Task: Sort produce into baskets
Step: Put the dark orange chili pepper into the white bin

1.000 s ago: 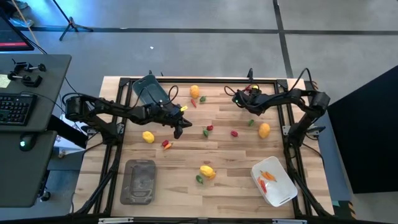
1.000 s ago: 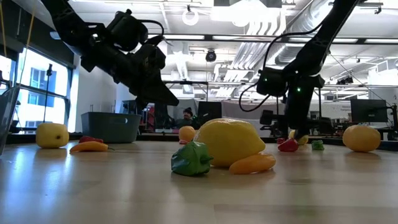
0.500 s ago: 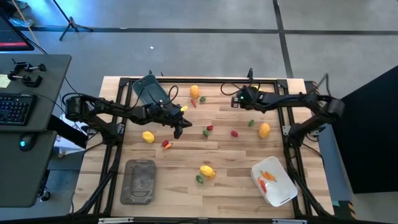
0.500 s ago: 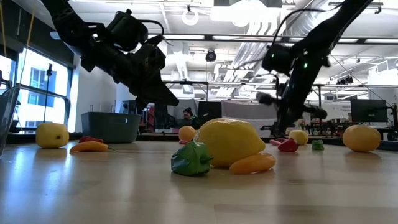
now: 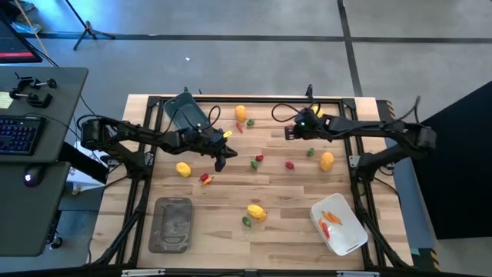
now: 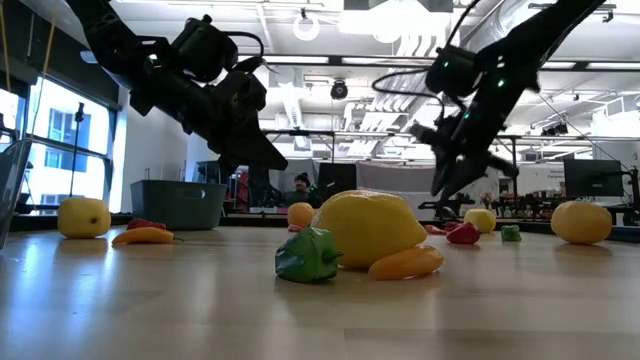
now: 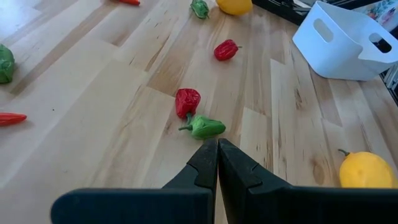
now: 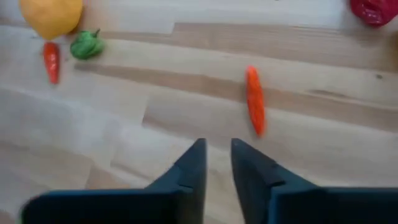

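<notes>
Hovering above the wooden table [image 5: 292,223], the right gripper [image 5: 287,132] is seen with its fingers slightly parted and nothing between them; an orange stick [image 8: 254,100] lies just ahead of it. The left gripper [image 5: 221,164] is held over the table's middle, fingers pressed together and empty, a green pepper [image 7: 204,127] and red piece [image 7: 187,101] before it. The white tub [image 5: 339,224] sits at five o'clock, the grey tray [image 5: 174,225] at seven, the blue-grey tub [image 5: 185,112] at eleven.
</notes>
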